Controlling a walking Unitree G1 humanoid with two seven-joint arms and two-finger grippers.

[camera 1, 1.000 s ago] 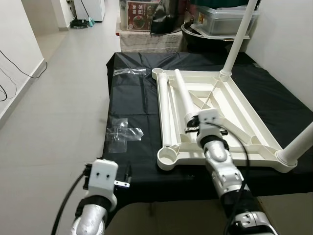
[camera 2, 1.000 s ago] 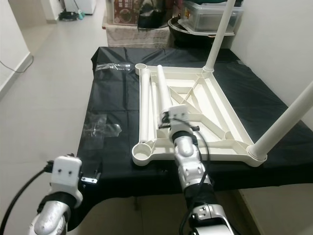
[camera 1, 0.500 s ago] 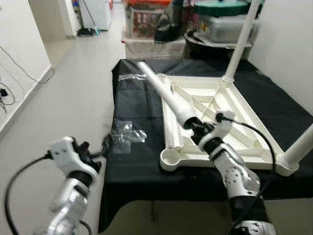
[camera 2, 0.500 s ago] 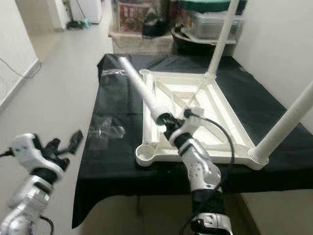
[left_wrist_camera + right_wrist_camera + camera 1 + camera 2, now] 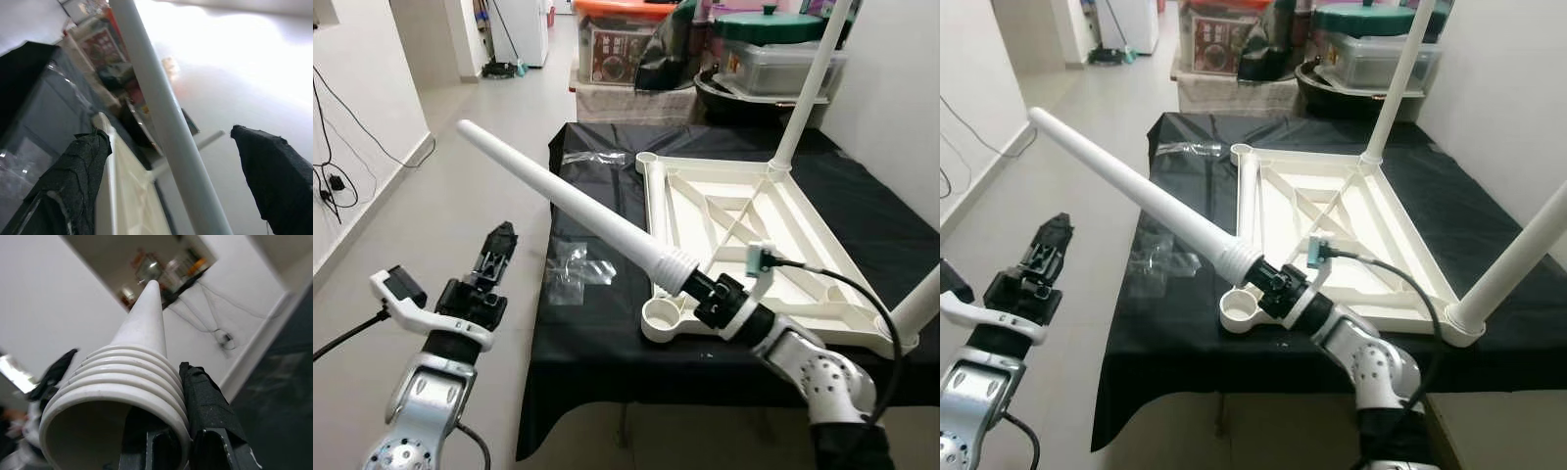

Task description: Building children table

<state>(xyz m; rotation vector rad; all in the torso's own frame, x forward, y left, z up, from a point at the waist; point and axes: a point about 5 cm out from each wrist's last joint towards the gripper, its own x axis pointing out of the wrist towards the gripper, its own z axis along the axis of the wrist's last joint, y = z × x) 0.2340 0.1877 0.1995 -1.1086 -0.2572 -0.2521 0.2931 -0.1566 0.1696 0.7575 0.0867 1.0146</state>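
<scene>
A white tapered table leg point(image 5: 568, 201) slants up and to the left over the table's front left corner. My right gripper point(image 5: 707, 292) is shut on its ribbed threaded end point(image 5: 132, 377), with one black finger point(image 5: 208, 406) beside the ribs. The white table top point(image 5: 744, 220) lies upside down on a black cloth point(image 5: 597, 343). Two legs stand in its right corners, the far one point(image 5: 808, 78) and the near one point(image 5: 918, 304). The near left socket point(image 5: 664, 318) holds nothing. My left gripper point(image 5: 496, 247) is raised off the table's left side, open, below the leg's shaft point(image 5: 161, 112).
Strips of clear tape lie on the cloth left of the table top, another one point(image 5: 590, 157) near the far edge. Storage boxes and bins point(image 5: 773, 59) crowd behind the table. A white wall point(image 5: 891, 88) stands on the right, bare floor point(image 5: 440, 196) on the left.
My right gripper has lifted the leg out of the upturned table top and swung its tip up to the left. The left arm has risen with its fingers apart. The camera has shifted.
</scene>
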